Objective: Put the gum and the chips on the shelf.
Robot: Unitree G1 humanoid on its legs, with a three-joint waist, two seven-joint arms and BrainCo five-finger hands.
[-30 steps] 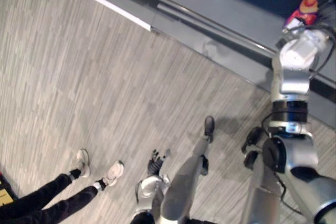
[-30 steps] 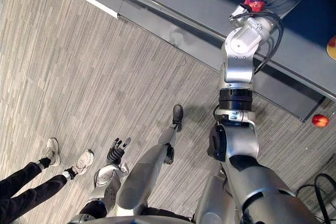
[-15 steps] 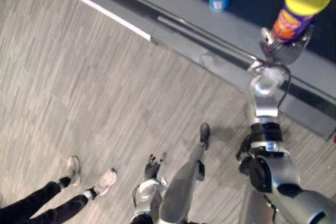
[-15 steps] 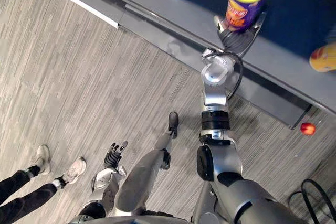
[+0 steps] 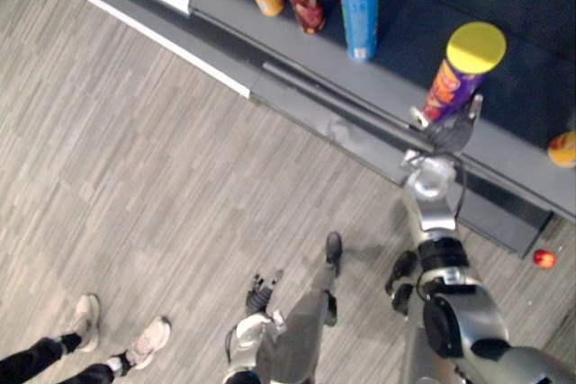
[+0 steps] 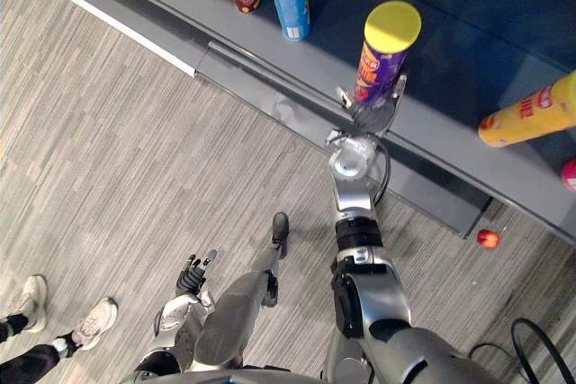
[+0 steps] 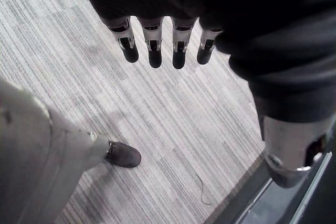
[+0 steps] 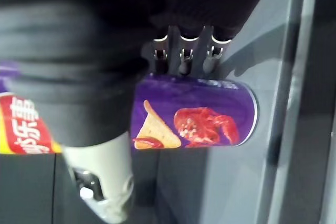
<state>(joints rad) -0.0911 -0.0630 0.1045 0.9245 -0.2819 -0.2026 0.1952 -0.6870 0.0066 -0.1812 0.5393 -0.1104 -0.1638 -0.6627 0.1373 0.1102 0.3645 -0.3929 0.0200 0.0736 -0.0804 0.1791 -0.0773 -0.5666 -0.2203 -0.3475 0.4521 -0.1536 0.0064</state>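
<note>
- We read the step as the setting-down of the chips: the purple chips can stands upright with its yellow lid up, towards the front of the shelf, so that it joins the other cans kept there.
- The right hand is round the can low down, which leaves the lid and most of the body free; in the right wrist view its fingers are opened out beside the can, spread and not closed about it.
- The can's base looks to be down on the shelf, though the hand hides the foot of it and we cannot be sure that it bears its own weight.
- We judge a low grip to suit a tall, narrow can; letting go before the base sits flat could tip it off the shelf's front edge.
- The right arm reaches out nearly straight to the shelf; the wrist is at the front edge and the hand is turned up round the can.
- Further along the shelf the blue can stands in a row with others; a yellow can stands upright towards the shelf's other end.
- The left hand hangs low over the floor, well back from the shelf; its fingers are straight and hold nothing.
- A small red ball lies on the floor just before the shelf's base; a person's shoes show well away from the shelf.
</note>
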